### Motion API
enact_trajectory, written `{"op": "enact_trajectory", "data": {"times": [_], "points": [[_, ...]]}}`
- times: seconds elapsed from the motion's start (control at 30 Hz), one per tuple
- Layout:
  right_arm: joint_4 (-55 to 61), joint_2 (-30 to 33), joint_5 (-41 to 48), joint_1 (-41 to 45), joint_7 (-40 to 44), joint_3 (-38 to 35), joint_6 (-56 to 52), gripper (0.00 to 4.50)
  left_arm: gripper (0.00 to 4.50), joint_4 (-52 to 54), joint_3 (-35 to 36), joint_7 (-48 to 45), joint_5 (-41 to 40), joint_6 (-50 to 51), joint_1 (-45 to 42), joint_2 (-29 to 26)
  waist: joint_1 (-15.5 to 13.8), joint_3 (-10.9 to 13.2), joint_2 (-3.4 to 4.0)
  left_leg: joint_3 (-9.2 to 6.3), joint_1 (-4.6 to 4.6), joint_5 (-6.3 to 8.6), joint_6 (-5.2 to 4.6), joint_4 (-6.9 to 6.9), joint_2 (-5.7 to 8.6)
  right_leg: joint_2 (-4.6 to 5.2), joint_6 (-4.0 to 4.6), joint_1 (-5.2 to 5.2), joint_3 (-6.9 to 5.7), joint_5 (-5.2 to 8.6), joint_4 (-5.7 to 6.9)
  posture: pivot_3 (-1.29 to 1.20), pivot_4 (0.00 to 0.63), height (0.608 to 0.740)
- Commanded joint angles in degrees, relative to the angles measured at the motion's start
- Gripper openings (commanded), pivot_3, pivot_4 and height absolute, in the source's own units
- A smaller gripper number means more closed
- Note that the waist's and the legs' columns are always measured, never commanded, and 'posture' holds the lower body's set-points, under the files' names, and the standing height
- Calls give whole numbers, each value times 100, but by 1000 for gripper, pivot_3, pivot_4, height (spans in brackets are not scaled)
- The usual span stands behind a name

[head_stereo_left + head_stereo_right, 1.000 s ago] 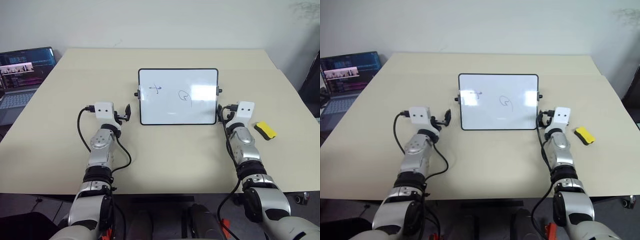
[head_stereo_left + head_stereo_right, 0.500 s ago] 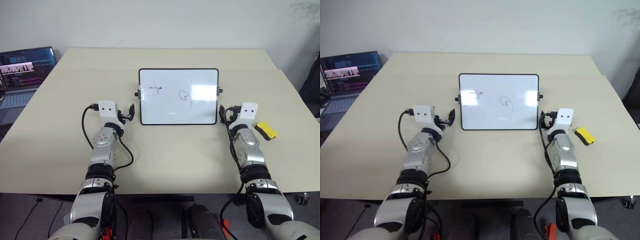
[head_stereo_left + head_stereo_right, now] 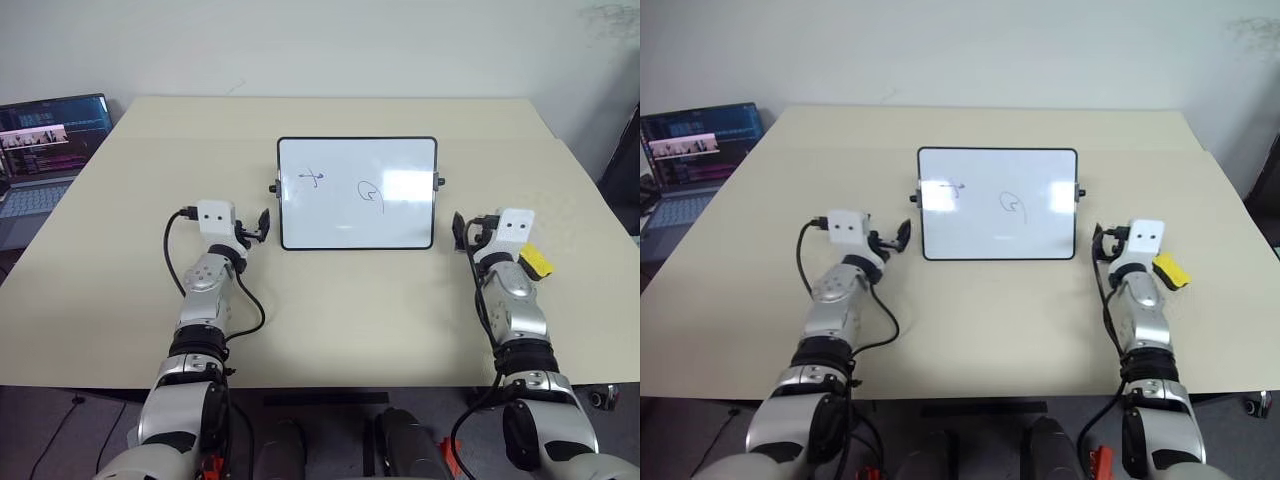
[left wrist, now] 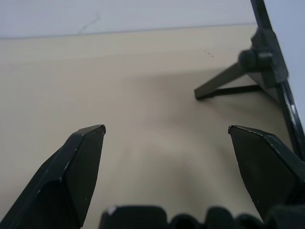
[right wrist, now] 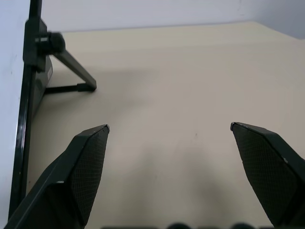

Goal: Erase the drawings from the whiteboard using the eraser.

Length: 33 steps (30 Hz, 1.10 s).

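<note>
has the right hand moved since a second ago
Yes. The right hand has shifted to the robot's right, away from the whiteboard's lower right corner and up against the eraser.

Pale beige surface (image 3: 330, 310) carrying the black-framed whiteboard (image 3: 356, 193) propped on its rear stand near the centre, with the yellow-and-black eraser (image 3: 536, 261) lying well apart toward the right edge, and a laptop (image 3: 45, 150) beyond the far left corner.

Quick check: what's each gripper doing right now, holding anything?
Left gripper: open, empty, beside the whiteboard.
Right gripper: open, empty; eraser not grasped.
</note>
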<state>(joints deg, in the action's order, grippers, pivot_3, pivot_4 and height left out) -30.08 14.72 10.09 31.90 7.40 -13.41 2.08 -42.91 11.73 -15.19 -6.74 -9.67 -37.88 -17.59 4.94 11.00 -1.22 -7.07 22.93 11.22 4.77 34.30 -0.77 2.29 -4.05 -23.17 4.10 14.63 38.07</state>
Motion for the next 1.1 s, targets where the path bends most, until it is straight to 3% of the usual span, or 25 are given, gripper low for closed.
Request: {"op": "enact_trajectory", "data": {"times": [0.03,0.1,0.27,0.4,0.53,0.63,0.77,0.93,1.1], "points": [[523,186,220,1,272,-96,-206,4478,4500,273,104,-452,-240,85,-97,-291,3,0,0,0,0,0,0,0,0,0,0,0,0,0,0,0,150,740],[864,339,332,-48,593,-19,-541,4478,4500,733,0,-1261,-434,347,40,-652,12,1,1,0,0,0,0,-1,0,0,0,0,-1,0,0,0,150,740],[1591,730,766,-117,952,-200,-1455,4478,4500,2538,-261,-3295,-1488,2163,424,-1524,8,2,2,0,3,0,0,-5,-2,-1,2,-2,-1,1,-1,0,150,740],[2004,1307,1002,-124,1433,-289,-2048,4478,4500,3372,-87,-4107,-2564,3377,247,-1817,-47,2,3,-1,2,0,0,-2,-1,1,0,2,-3,2,-1,0,150,740],[2179,1813,1165,-104,1680,-423,-2559,4478,4500,3704,-321,-4599,-2913,3999,10,-1932,-34,1,2,-2,2,0,0,0,-1,0,-16,3,-3,12,-3,0,150,740],[2342,2264,1505,-136,2080,-645,-3105,4478,4500,3936,-1181,-5241,-2774,4214,-137,-1755,-43,2,3,1,2,0,-1,-1,-1,0,-16,2,-1,12,-4,0,150,740],[2059,2662,1535,-339,2345,-767,-3419,4478,4500,3626,-1884,-5382,-2283,3779,-227,-1179,-54,2,3,2,2,0,-1,1,0,0,-15,6,-1,12,-9,0,150,740],[1871,3027,1803,-562,2744,-998,-3836,4478,4500,3369,-2294,-5402,-1941,3353,-479,-536,-34,2,3,5,3,1,-2,1,-1,-1,-4,2,2,7,-8,0,150,740],[1276,3528,1473,-585,3201,-695,-3951,4478,4500,3126,-2725,-5379,-1390,2927,-513,-142,-28,2,4,12,4,1,-2,16,1,0,-23,6,8,17,-12,0,150,740]]}}
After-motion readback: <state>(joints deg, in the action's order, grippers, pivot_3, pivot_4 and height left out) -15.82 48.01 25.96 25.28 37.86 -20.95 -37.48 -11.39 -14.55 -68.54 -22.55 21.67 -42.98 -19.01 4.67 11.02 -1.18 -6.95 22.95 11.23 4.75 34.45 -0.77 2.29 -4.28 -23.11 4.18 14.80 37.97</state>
